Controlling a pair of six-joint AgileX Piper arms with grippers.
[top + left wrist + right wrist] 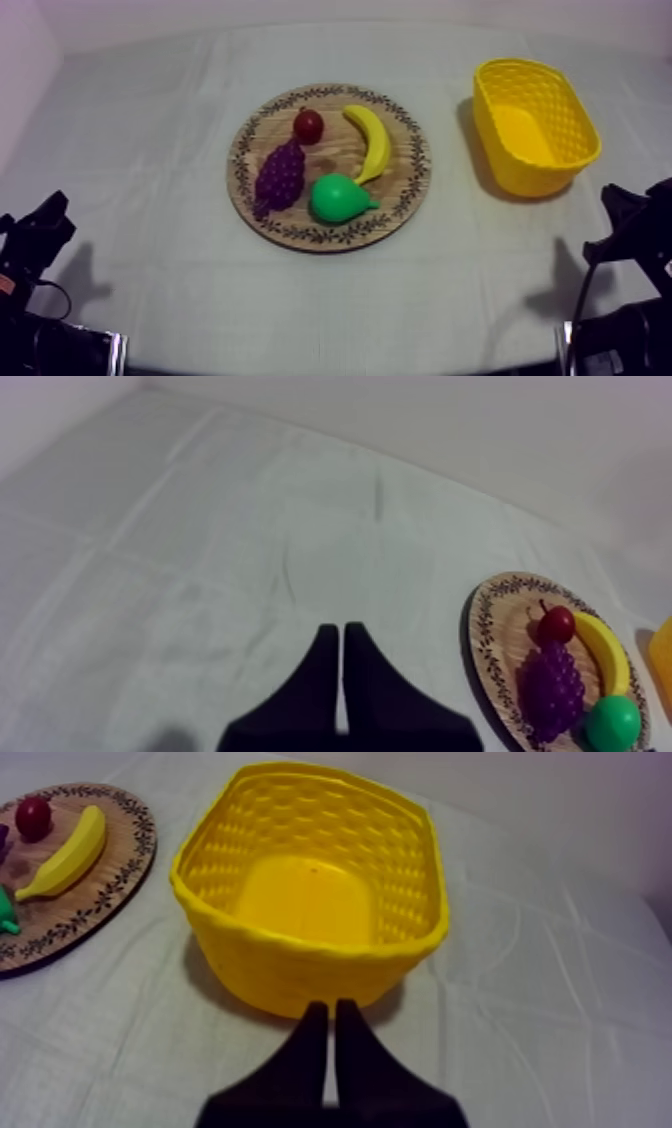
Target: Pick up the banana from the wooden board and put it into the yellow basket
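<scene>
A yellow banana (pixel 370 140) lies on the right part of the round wooden board (pixel 405 195) in the middle of the table. The same banana (pixel 66 854) lies on the board (pixel 100 897) beside the basket (pixel 310 892) in the right wrist view. The yellow basket (pixel 535 125) stands empty at the right of the table. My left gripper (pixel 45 225) rests low at the left, fingers together as a narrow wedge (pixel 342 638) over bare cloth. My right gripper (pixel 620 215) is raised at the right, shut (pixel 330 1017) just in front of the basket wall.
On the board with the banana are a small red fruit (pixel 308 125), a purple bunch of grapes (pixel 280 175) and a green pear (pixel 338 198). Grey-white cloth (pixel 150 130) covers the table around the board.
</scene>
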